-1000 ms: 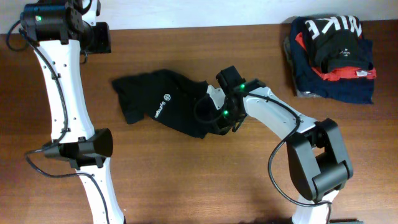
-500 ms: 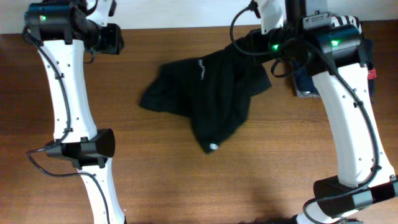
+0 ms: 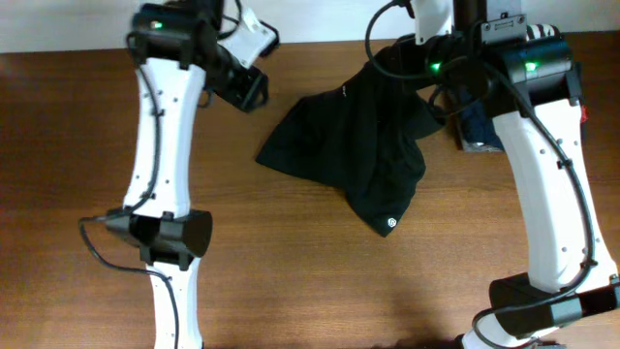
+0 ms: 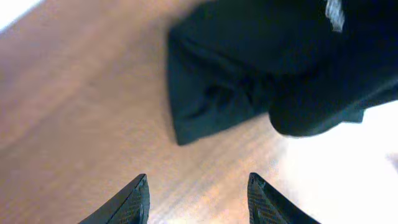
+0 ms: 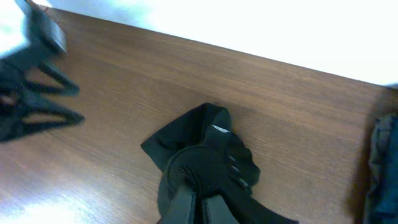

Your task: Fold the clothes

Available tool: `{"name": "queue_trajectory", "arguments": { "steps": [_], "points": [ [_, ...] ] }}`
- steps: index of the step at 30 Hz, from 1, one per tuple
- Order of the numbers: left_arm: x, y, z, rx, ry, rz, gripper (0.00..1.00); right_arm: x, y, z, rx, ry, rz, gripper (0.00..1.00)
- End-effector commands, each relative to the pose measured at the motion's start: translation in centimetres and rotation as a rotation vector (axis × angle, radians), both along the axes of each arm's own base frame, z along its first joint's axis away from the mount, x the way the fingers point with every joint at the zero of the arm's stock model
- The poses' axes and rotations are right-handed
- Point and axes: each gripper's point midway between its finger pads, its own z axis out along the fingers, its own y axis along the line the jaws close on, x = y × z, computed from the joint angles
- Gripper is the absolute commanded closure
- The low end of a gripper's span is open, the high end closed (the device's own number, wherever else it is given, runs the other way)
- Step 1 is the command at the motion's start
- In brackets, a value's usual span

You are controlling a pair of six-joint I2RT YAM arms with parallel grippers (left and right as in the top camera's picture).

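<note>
Your right gripper [image 5: 200, 186] is closed on a bunch of the shirt [image 3: 354, 160], held up near the far edge, with the rest lying on the table [image 3: 291, 271]. The left gripper [image 4: 198, 184] stands open and empty, near one corner of it. If you pinch several layers there, the shirt will not spread flat; if you pull hard, the bunch may slip.

So the left gripper [image 4: 198, 200] is hanging over the wooden table [image 4: 74, 112] with its two dark fingertips [image 4: 134, 202] poking in from the bottom edge, standing apart with only wood showing between them. The black shirt [image 4: 249, 74] is filling the upper right, all rumpled, with one folded corner pointing down toward the middle. A small white mark [image 4: 334, 12] is showing on it near the top edge, too blurry to read, and the right side is washing out to white.
</note>
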Motion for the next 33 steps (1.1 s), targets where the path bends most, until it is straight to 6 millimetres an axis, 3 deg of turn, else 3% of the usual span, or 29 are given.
{"name": "queue_trajectory", "arguments": {
  "steps": [1, 8, 12, 17, 19, 25, 28, 33],
  "points": [
    [-0.9, 0.5, -3.1, 0.040, 0.084, -0.067, 0.49, 0.3, -1.5, 1.3, -0.010, -0.040, -0.033, 0.96],
    [-1.1, -0.3, -10.3, 0.064, 0.203, -0.090, 0.43, 0.4, -1.8, 1.1, -0.014, -0.035, -0.042, 0.96],
    [-2.5, -2.5, -13.1, 0.076, 0.239, -0.179, 0.43, 0.5, -2.5, 1.1, -0.015, -0.032, -0.058, 0.96],
    [-2.7, -7.1, -15.2, 0.077, 0.172, -0.273, 0.38, 0.2, -4.0, 0.4, -0.021, 0.008, -0.091, 0.96],
    [-2.5, -8.5, -16.0, 0.069, 0.138, -0.297, 0.34, 0.1, -4.4, 0.2, -0.024, 0.021, -0.099, 0.96],
    [-2.9, -11.9, -17.2, 0.055, 0.092, -0.353, 0.34, -0.2, -5.0, -0.2, -0.027, 0.043, -0.112, 0.96],
    [-2.7, -12.6, -17.3, 0.079, 0.060, -0.359, 0.36, -0.2, -5.0, -0.2, -0.027, 0.043, -0.112, 0.96],
    [-0.9, -11.2, -18.3, 0.182, 0.012, -0.229, 0.37, -0.5, -5.1, -0.5, -0.030, 0.061, -0.112, 0.96]
  ]
}}
